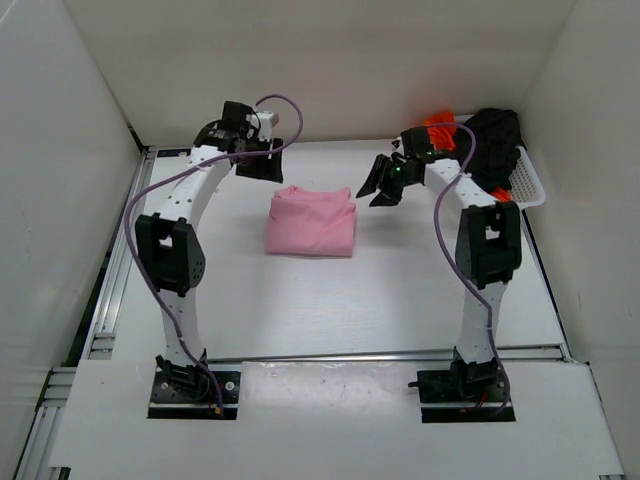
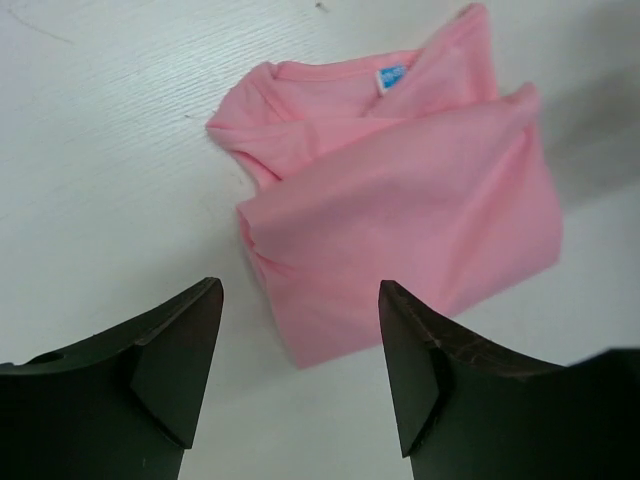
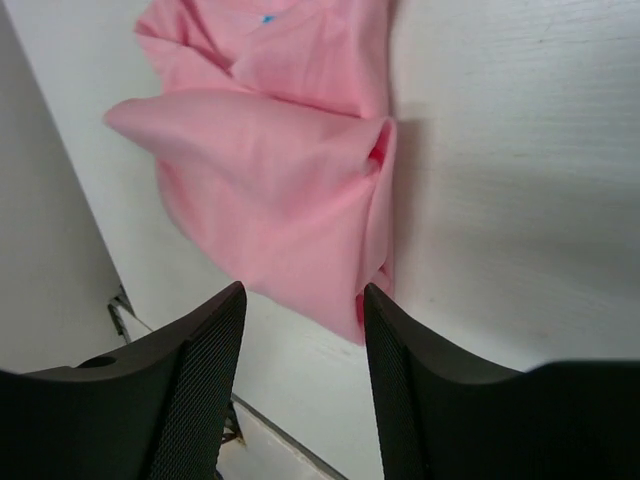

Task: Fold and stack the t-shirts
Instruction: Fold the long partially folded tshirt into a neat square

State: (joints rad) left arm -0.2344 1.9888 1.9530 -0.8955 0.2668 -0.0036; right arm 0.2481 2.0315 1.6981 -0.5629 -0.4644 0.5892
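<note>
I count three t-shirts and two pincers. The pink t-shirt (image 1: 311, 222) lies folded on the table between my left pincer (image 1: 268, 163) and my right pincer (image 1: 380, 192), nearer than both. Both pincers are spread and hold nothing. The shirt's collar edge points away from my bases, and its slightly longer side runs from one pincer towards the other. Beyond my right pincer, the black t-shirt (image 1: 495, 140) and the orange-red t-shirt (image 1: 438, 122) sit bunched in one white mesh basket (image 1: 530, 185). My arm partly hides them, so I cannot tell which way they point.
</note>
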